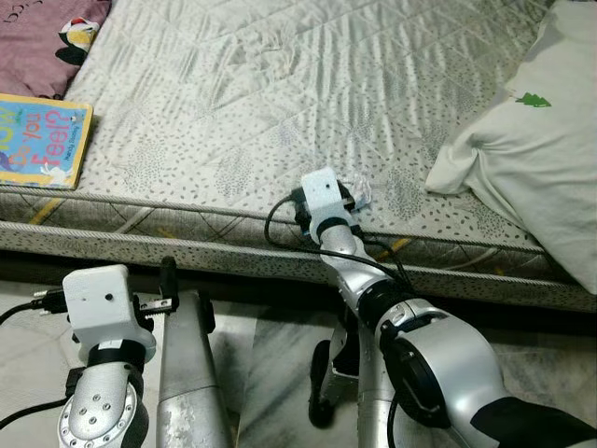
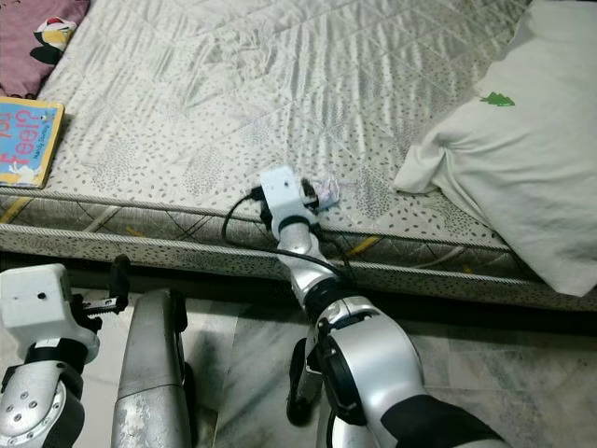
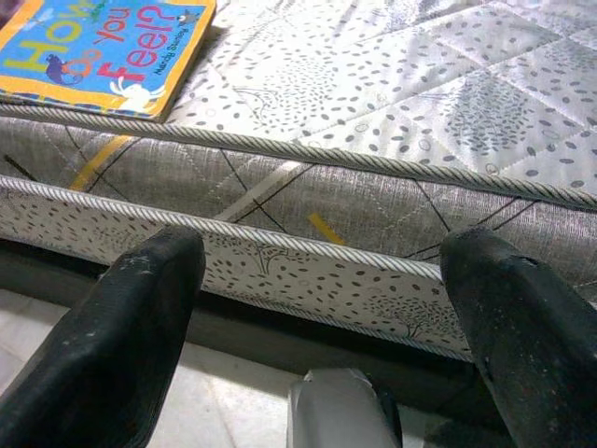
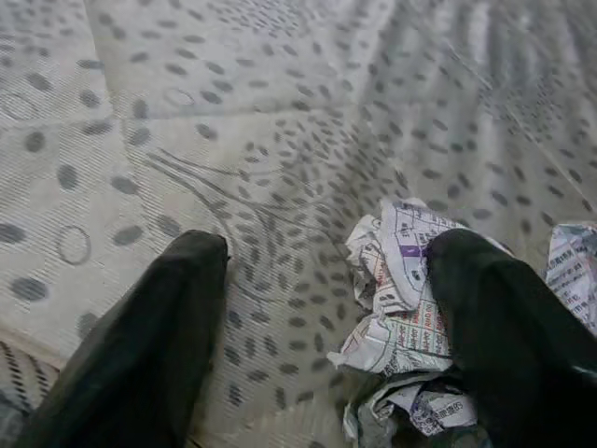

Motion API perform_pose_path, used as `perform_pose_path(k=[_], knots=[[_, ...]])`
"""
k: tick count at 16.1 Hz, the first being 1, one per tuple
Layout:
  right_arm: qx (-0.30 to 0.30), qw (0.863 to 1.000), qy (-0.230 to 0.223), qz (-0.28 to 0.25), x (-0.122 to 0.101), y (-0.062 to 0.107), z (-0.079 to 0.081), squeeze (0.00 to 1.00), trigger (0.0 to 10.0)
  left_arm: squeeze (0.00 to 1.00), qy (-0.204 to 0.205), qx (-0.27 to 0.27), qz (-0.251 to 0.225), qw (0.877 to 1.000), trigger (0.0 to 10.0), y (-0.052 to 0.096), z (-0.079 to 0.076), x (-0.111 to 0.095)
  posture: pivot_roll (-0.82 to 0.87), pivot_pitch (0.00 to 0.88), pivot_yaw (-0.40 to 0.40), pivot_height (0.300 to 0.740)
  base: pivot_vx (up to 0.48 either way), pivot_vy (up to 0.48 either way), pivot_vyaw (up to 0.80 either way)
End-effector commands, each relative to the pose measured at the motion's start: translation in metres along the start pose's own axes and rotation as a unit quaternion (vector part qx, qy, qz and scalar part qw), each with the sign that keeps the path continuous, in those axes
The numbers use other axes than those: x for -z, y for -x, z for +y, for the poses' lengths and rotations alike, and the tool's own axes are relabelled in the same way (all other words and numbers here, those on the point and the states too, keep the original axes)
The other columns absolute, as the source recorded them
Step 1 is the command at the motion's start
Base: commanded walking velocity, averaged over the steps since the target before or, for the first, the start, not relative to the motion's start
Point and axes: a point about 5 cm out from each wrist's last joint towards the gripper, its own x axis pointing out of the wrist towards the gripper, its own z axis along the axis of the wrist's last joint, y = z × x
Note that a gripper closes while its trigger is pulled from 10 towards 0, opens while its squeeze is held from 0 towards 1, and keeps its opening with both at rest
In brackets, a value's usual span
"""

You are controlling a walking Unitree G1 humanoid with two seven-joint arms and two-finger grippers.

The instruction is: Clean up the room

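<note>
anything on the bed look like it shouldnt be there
Yes: a crumpled wad of printed paper lies on the mattress near its front edge, looking like litter. The right end effector, fingers open, is right at it. A children's book also sits at the left edge.

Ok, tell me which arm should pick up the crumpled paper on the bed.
Right. The right gripper is open at the paper near the mattress edge, while the left gripper is held up in front of the bed, facing its side.
</note>
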Motion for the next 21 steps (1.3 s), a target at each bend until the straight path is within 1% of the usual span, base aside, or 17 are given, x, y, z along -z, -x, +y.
perform_pose_path(k=[1, 4, 8, 11, 12, 13, 15, 18, 21], knots=[[0.004, 1.0, 0.001, 0.014, 0.003, 0.0, 0.001, 0.0, 0.0, 0.0, -0.007, -0.014, 0.009, 1.0, 10.0, 0.002, 0.004, 0.005, 0.36, 0.231, -0.075, 0.487, 0.0, 0.0, 0.0], [0.009, 1.0, 0.01, 0.016, 0.005, 0.0, -0.002, 0.0, 0.0, 0.0, -0.008, -0.016, 0.01, 1.0, 10.0, 0.001, 0.004, 0.006, 0.36, 0.225, -0.08, 0.487, 0.0, 0.0, 0.0], [0.053, 0.998, 0.021, 0.019, 0.007, -0.002, -0.02, 0.0, 0.0, 0.0, -0.008, -0.017, 0.007, 1.0, 10.0, -0.002, 0.004, 0.006, 0.36, 0.211, -0.08, 0.487, 0.0, 0.0, 0.0], [0.068, 0.997, 0.017, 0.033, 0.015, -0.002, -0.032, 0.0, 0.0, 0.0, -0.008, -0.015, 0.002, 1.0, 10.0, -0.007, 0.003, 0.006, 0.35, 0.199, -0.081, 0.487, 0.0, 0.0, 0.0], [0.069, 0.997, 0.018, 0.034, 0.016, -0.002, -0.032, 0.0, 0.0, 0.0, -0.008, -0.015, 0.002, 1.0, 10.0, -0.007, 0.003, 0.006, 0.35, 0.199, -0.081, 0.487, 0.0, 0.0, 0.0], [0.08, 0.996, 0.022, 0.042, 0.021, -0.001, -0.039, 0.0, 0.0, 0.0, -0.005, -0.013, 0.0, 1.0, 10.0, -0.009, 0.002, 0.006, 0.34, 0.187, -0.082, 0.487, 0.0, 0.0, 0.0], [0.088, 0.995, 0.023, 0.048, 0.024, -0.001, -0.045, 0.0, 0.0, 0.0, -0.004, -0.011, -0.001, 1.0, 10.0, -0.012, 0.0, 0.007, 0.34, 0.177, -0.084, 0.487, 0.0, 0.0, 0.0], [0.092, 0.994, 0.022, 0.051, 0.027, -0.001, -0.051, 0.0, 0.0, 0.0, -0.002, -0.009, -0.005, 1.0, 10.0, -0.016, -0.001, 0.008, 0.33, 0.157, -0.087, 0.487, 0.0, 0.0, 0.0], [0.088, 0.995, 0.001, 0.055, 0.028, -0.001, -0.055, 0.0, 0.0, 0.0, -0.001, -0.007, -0.01, 1.0, 10.0, -0.022, -0.003, 0.009, 0.32, 0.124, -0.089, 0.487, 0.0, 0.0, 0.0]])
